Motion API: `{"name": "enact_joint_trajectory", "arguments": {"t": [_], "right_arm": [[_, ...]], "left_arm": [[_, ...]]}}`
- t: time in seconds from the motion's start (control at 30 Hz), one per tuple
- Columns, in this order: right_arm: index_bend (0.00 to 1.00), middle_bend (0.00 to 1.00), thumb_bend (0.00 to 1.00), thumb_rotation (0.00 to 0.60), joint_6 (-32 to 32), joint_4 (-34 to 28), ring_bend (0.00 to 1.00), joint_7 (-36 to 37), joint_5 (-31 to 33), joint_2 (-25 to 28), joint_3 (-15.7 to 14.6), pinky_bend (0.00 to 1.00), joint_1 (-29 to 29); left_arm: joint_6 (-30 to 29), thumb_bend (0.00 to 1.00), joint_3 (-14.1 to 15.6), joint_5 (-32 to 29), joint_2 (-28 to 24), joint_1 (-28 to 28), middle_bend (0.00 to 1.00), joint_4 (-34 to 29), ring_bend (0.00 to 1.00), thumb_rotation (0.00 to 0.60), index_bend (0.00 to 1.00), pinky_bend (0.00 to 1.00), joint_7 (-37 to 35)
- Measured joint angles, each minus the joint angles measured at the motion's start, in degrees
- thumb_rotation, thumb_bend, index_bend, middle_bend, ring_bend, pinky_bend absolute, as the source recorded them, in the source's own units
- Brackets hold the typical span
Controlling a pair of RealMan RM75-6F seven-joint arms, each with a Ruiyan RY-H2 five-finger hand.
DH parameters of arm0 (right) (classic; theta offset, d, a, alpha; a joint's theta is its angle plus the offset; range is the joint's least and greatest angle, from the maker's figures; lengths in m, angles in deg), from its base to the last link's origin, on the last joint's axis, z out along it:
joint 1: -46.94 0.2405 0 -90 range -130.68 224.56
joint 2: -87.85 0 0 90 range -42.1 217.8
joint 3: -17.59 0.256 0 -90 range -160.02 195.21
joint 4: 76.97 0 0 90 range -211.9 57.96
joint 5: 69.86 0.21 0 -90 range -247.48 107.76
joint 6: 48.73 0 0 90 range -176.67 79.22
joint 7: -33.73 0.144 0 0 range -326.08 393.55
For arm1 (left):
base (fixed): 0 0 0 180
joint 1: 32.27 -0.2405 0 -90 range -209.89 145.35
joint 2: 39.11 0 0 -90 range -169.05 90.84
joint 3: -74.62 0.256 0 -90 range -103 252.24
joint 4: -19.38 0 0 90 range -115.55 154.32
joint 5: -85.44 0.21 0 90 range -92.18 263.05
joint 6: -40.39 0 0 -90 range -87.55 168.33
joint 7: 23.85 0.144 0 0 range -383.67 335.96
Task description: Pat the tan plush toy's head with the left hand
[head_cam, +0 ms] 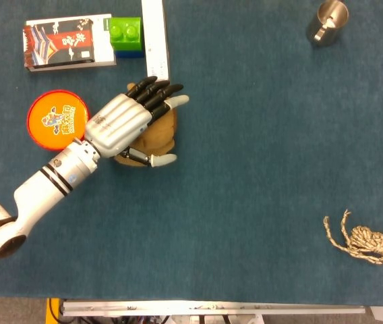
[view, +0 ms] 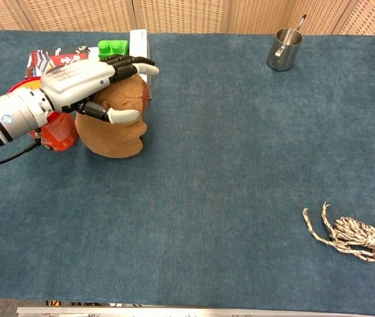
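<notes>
Overhead, my left hand [head_cam: 121, 125] lies flat over the tan plush toy [head_cam: 161, 135], fingers [head_cam: 152, 94] straight and side by side, holding nothing, the toy sitting on the worktop [head_cam: 259, 169] just right of the orange can [head_cam: 56, 119]. From the chest, my palm presses its crown, which looks soft and light, so I'd pat the top rather than grip; its face seems turned right, its long axis upright, though I can't be sure.

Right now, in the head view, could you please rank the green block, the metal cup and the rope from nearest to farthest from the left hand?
From the left hand:
1. Green block, just beyond it.
2. Metal cup, far-right corner.
3. Rope, near-right edge.
</notes>
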Motion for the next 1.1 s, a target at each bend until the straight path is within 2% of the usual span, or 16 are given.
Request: {"name": "enact_joint_trajectory", "arguments": {"t": [0.13,0.73,1.1], "right_arm": [[0.36,0.44,0.14,0.600,-0.16,0.12,0.29,0.08,-0.08,-0.16,-0.07,0.26,0.13],[0.36,0.44,0.14,0.600,0.65,0.19,0.30,0.72,-0.83,-0.32,-0.57,0.26,-0.29],[0.36,0.44,0.14,0.600,0.92,0.64,0.30,1.45,-0.92,-0.21,-0.82,0.26,-0.69]], "left_arm": [[-0.09,0.11,0.43,-0.96,-0.17,-0.44,0.05,0.08,0.03,0.085,0.07,0.00,0.16],[-3.33,0.11,0.47,-4.54,-3.00,-3.52,0.05,-0.08,0.03,0.085,0.07,0.00,1.77],[-3.25,0.11,-1.13,-4.01,-2.58,-1.82,0.05,-2.67,0.03,0.084,0.07,0.00,1.03]]}}
